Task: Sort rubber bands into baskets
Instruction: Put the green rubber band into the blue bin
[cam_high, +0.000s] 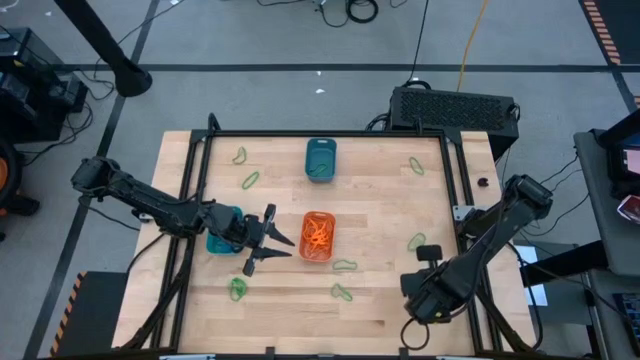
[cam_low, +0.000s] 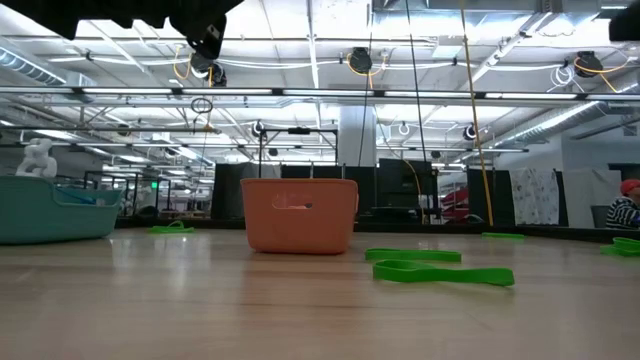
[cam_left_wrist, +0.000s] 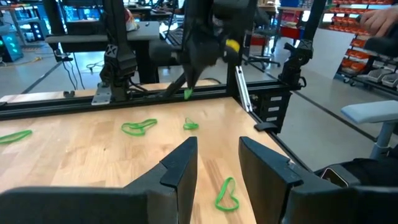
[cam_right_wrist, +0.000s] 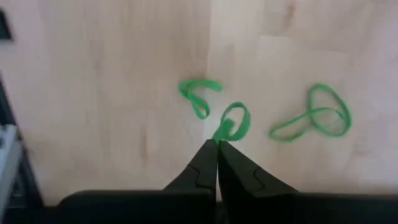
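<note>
Three baskets stand on the wooden table: a dark teal one (cam_high: 320, 158) at the far middle, an orange one (cam_high: 305, 240) holding orange rubber bands (cam_high: 318, 238), and a turquoise one (cam_high: 218, 243) partly hidden under my left arm. Several green rubber bands (cam_high: 345, 265) lie loose on the table. My left gripper (cam_high: 268, 242) (cam_left_wrist: 217, 165) hovers open just left of the orange basket, holding nothing. My right gripper (cam_right_wrist: 217, 144) (cam_left_wrist: 188, 87) points down near the table's front right, shut on a green rubber band (cam_right_wrist: 233, 121). In the high view the arm (cam_high: 425, 295) hides it. My right gripper pinches the green rubber band by one small part of its loop (cam_right_wrist: 222, 132) between the free ends of its two shut fingers. The fingers come from above, pointing down. The rest of the loop hangs below the fingertips, lifted clear of the table.
Two more green bands (cam_right_wrist: 199, 93) (cam_right_wrist: 314, 118) lie on the wood right under the right gripper. Others lie near the far corners (cam_high: 240, 155) (cam_high: 416, 165) and the front left (cam_high: 237, 290). A black frame rail (cam_high: 330, 133) borders the table.
</note>
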